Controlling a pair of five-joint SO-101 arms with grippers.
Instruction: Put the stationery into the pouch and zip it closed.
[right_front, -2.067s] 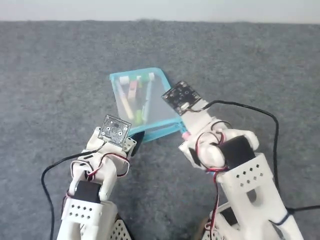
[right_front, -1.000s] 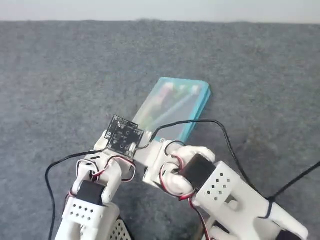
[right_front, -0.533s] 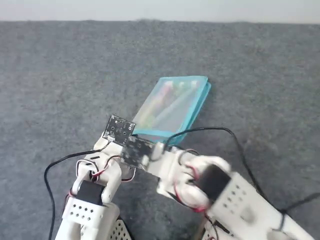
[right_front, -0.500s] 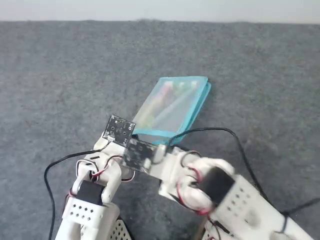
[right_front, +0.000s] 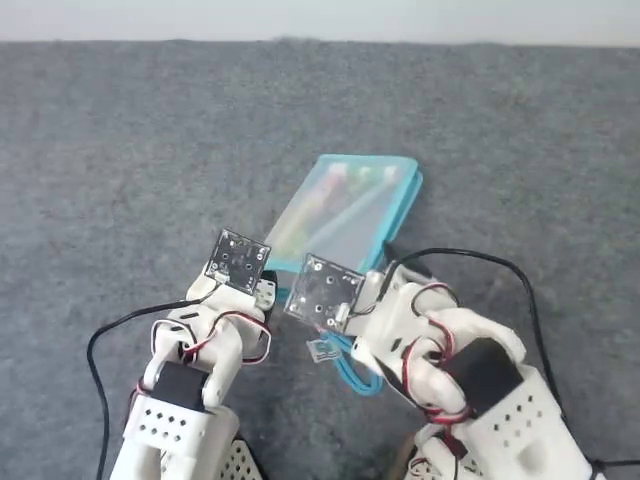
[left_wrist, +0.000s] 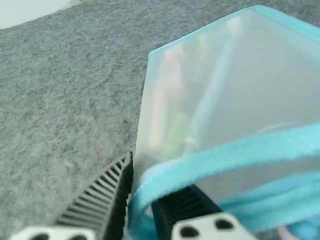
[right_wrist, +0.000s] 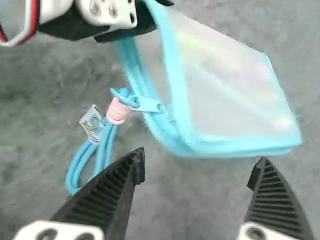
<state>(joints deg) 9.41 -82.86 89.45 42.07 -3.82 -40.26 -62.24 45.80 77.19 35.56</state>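
Stationery (right_front: 338, 196) lay inside the pouch (right_front: 352, 212) and the zip pull (right_wrist: 150, 106) sat at its near end, seemingly zipped; the left gripper (left_wrist: 150, 185) clamped its edge, the right gripper (right_wrist: 200, 158) gaped.

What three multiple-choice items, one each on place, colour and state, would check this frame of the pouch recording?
1. Where is the stationery?
A) inside the pouch
B) loose beside it
C) in a tray

2. What colour is the pouch's border?
A) red
B) turquoise
C) black

3. How are the right gripper's fingers?
A) shut on a pen
B) shut on the pouch
C) open

Answers:
1 A, coloured shapes show through the pouch's clear wall.
2 B, the edge is turquoise in every view.
3 C, the right wrist view shows its fingers wide apart above the pouch.
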